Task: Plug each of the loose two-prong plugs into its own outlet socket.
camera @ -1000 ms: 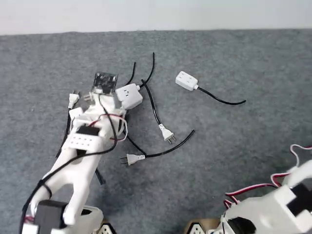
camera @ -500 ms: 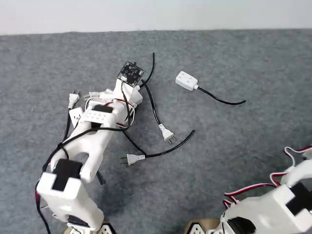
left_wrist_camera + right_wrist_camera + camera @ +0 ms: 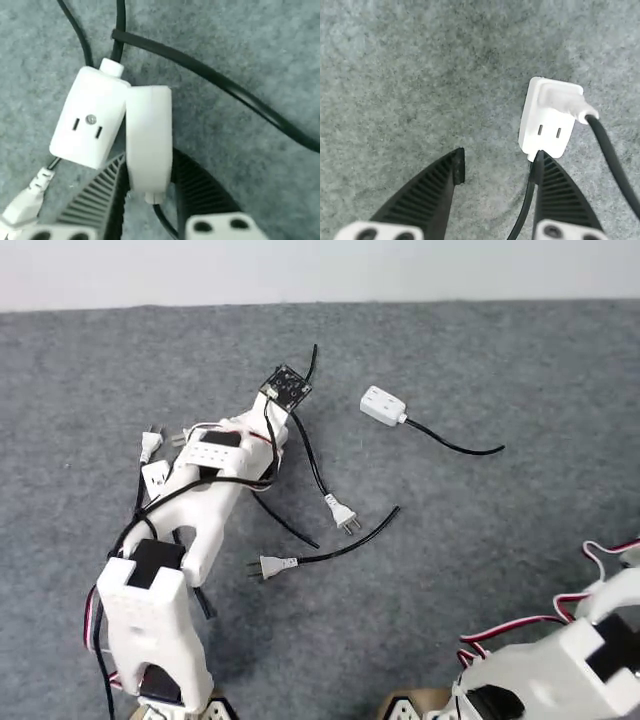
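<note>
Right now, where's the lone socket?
High view: the lone socket lies on the mat right of centre, toward the far edge, apart from the left arm; its cord trails right.

Grey carpet (image 3: 520, 370) covers the table, pale wall (image 3: 320, 270) behind

Left arm (image 3: 200, 510) outstretched, fingers (image 3: 100, 195) clamped; right fingers (image 3: 427, 192) spread, apparently low.

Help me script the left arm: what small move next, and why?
Probably ease the held socket a little away from the neighbouring socket. The left end effector is shut on it, it touches that neighbour, and a black cord lies close beside it.
</note>
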Robot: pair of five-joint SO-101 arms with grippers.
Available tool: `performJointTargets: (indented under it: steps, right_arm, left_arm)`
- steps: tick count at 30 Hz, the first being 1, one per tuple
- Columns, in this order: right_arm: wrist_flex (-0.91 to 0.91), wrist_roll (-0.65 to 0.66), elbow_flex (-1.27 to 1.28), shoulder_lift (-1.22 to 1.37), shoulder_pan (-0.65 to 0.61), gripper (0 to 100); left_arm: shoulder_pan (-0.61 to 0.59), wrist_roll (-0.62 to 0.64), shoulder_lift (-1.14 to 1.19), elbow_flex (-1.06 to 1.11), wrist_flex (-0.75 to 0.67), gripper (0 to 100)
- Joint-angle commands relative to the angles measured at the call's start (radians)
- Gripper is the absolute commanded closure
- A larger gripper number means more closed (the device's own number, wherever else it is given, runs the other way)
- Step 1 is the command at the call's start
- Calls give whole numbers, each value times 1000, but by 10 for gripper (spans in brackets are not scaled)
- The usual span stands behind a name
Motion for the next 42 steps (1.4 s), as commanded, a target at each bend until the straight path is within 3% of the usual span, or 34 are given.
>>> performJointTargets:
  steps: [1, 4, 8, 17, 21, 30, 36, 42]
  right_arm:
    - [-15, -5, -8, -62, -16, 794]
    - [-16, -5, -6, -61, -16, 794]
    - [-15, -5, -6, -61, -16, 794]
    - [-8, -5, -5, -59, -16, 794]
    - [-45, -3, 48, -61, -16, 794]
    - [-122, -3, 120, -61, -16, 794]
    - [-124, -2, 120, -61, -16, 794]
    - [-125, 23, 120, -61, -25, 794]
  left_arm:
    - [8, -5, -11, -54, 20, 988]
    - [8, 32, -23, -54, 40, 988]
    - [0, 193, -103, -59, 150, 988]
    - [5, 491, -400, -48, 598, 988]
    - [5, 514, -393, 8, 582, 988]
    - [69, 512, -218, 170, 279, 974]
    - [94, 516, -175, 108, 339, 809]
    - [86, 516, -218, 94, 356, 790]
